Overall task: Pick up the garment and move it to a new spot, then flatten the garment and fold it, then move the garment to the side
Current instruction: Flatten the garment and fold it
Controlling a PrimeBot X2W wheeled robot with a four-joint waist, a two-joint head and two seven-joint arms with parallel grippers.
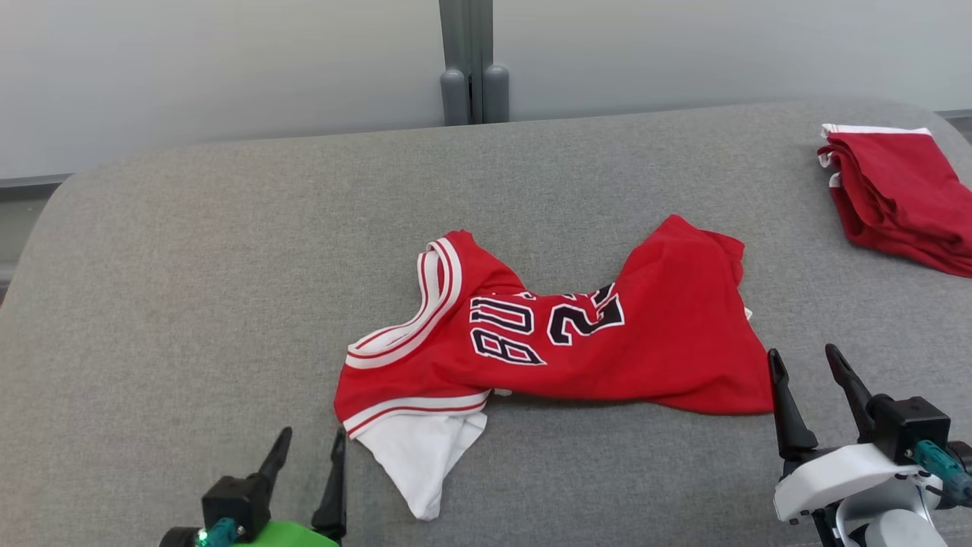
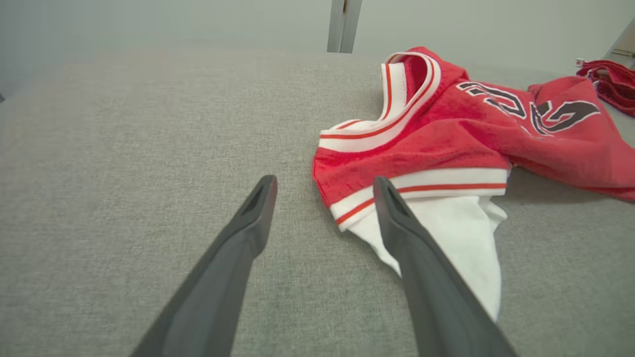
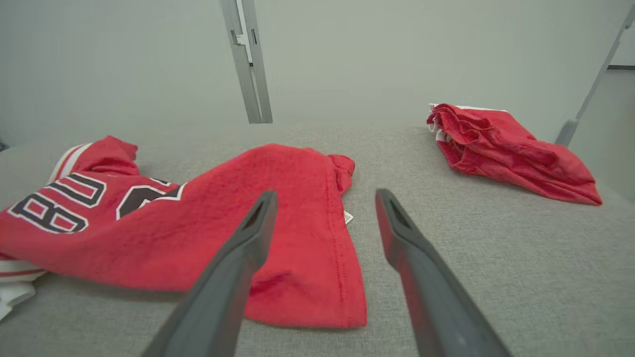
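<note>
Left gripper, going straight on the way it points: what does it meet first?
Probably the red jersey: its striped edge lies just beyond the open left gripper, slightly to the garment side of centre. The gripper's height over the cloth is unclear, so it may pass above.

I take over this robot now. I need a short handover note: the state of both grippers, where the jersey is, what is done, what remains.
Left gripper: open, empty, close beside the jersey's white corner.
Right gripper: open, empty, next to the jersey's red hem corner.
Red basketball jersey with dark numbers: crumpled, mid grey fabric surface. A folded red garment lies far right.
Done: no flattening or fold; whether the first move happened cannot be told.
Left: flatten, fold, move aside.
</note>
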